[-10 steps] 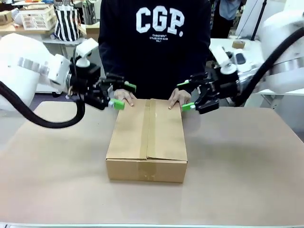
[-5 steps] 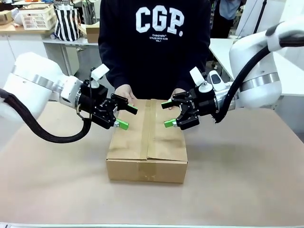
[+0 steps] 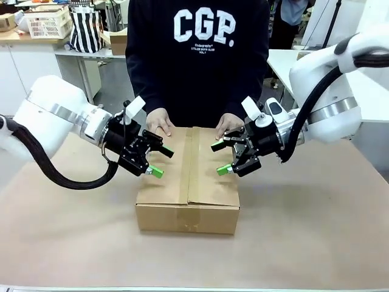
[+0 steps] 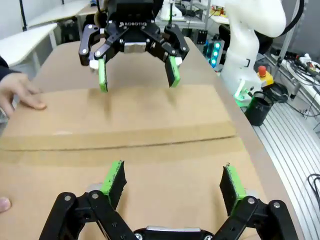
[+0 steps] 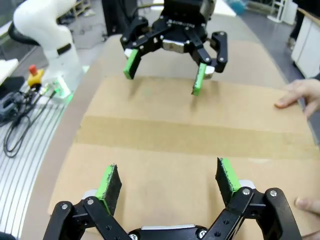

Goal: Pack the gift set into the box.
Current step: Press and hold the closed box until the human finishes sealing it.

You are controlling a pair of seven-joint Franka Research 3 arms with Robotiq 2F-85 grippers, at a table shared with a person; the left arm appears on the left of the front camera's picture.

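box (image 3: 188, 176) sits centre frame on the table (image 3: 316, 231), long axis running away from the camera, both top flaps down and meeting at a centre seam (image 3: 189, 164) under a smooth brown strip, likely tape. whether the gift set is inside cannot be told with the flaps down. left gripper (image 3: 161, 162) hovers over the left flap and right gripper (image 3: 220, 158) over the right flap, both spread wide, grasping nothing. person's hands (image 3: 159, 123) rest on the far edge at upper centre. step judged: pressing the flaps flat. lower both evenly either side of the seam, pads flat, clear of the fingers. press lightly, since corrugated board is matte, stiff and dents easily. table covering looks dull tan.
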